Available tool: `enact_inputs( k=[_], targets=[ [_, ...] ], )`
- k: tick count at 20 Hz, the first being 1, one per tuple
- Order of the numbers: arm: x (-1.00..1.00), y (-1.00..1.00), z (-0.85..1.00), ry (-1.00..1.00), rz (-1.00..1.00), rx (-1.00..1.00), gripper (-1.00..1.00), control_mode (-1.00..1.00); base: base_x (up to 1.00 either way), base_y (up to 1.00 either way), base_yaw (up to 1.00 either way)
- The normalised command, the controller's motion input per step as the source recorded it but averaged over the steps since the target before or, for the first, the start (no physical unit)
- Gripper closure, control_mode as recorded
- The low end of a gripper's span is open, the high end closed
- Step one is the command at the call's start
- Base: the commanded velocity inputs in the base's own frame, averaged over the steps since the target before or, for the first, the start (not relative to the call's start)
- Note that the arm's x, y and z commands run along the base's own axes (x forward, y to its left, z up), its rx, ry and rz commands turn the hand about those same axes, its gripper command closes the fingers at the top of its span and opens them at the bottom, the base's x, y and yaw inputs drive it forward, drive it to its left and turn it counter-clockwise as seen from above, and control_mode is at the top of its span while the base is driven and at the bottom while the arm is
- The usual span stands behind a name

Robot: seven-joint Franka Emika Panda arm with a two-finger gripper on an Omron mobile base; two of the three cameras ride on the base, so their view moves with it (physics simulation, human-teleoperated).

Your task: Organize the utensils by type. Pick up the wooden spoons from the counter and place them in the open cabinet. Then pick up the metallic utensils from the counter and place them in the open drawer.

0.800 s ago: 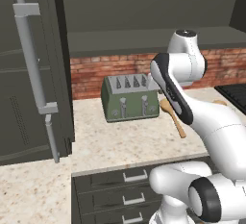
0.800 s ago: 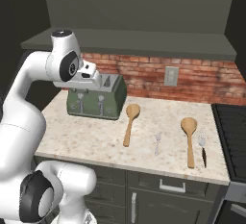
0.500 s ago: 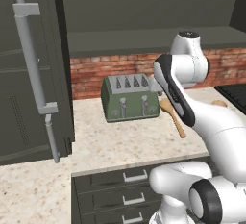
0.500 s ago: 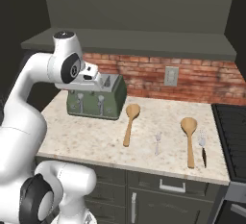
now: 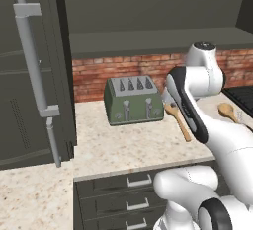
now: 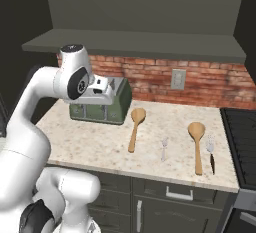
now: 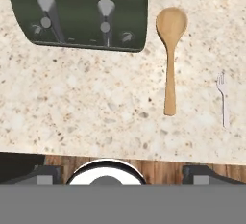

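1. Left base view: the white arm rises at lower right and covers much of the bench (image 5: pixel 113 145). A green toaster (image 5: pixel 133 100) stands by the brick wall. Just to its right lies one wooden spoon (image 5: pixel 178 119), bowl toward the wall and handle running out toward the bench's front edge. The bowl of a second wooden spoon (image 5: pixel 227 110) peeks out further right. The cabinet door (image 5: pixel 29 76) with its long bar handle stands on the left.

2. Right base view: the pincer (image 6: pixel 102 93) hangs in front of the toaster, well above the bench; I cannot tell from here how its jaws stand. The nearer spoon lies to its right and lower, well apart. Beyond it come a small silver fork (image 6: pixel 163 148), the second spoon, and a dark-handled piece (image 6: pixel 211 153) beside the stovetop.

3. Hand view: looking straight down, the nearer spoon sits right of centre, its long axis running up and down the picture, bowl at the top beside the toaster's corner. The fingertips show low at left and right, far apart: the jaws are wide open. Judging from this, the coming move is a sideways shift toward the handle, then a descent with the jaws across it.
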Motion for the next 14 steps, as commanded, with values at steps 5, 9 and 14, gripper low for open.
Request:
enact_inputs(
  k=[5, 9, 14],
  targets=[
    [-0.07, -0.31, -0.4, -0.11, 0.09, -0.05, -1.0, -1.0, 0.0, 0.0, 0.0],
    [0.0, -0.36, -0.47, -0.14, 0.12, -0.1, -1.0, -1.0, 0.0, 0.0, 0.0],
    [0.04, -0.27, -0.48, -0.2, 0.1, -0.14, -1.0, -1.0, 0.0, 0.0, 0.0]
  ],
)
